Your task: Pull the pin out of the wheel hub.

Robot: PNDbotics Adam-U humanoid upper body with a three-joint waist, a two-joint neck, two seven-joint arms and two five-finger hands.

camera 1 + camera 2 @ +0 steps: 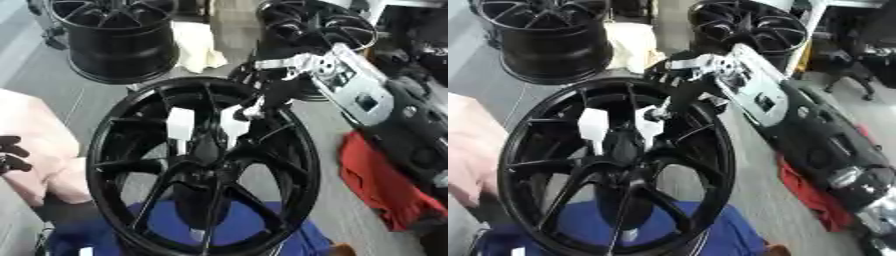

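A large black spoked wheel hub [114, 165] stands tilted in the middle on a blue cloth [254, 232]. Two white pieces stick up by its centre: one on the left [179, 125] and a white pin [234, 124] on the right. My right arm, with its silver forearm [354, 82], comes in from the upper right. My black right hand [262, 95] reaches down into the hub, its fingers curled on the top of the white pin. My left hand [10, 155] shows only at the left edge, away from the hub, with fingers relaxed.
Two more black wheels stand at the back, one on the left [114, 40] and one on the right [319, 25], with a cream cloth [197, 45] between them. A red cloth [381, 185] and black parts [420, 135] lie to the right. A pale pink bundle [35, 135] sits on the left.
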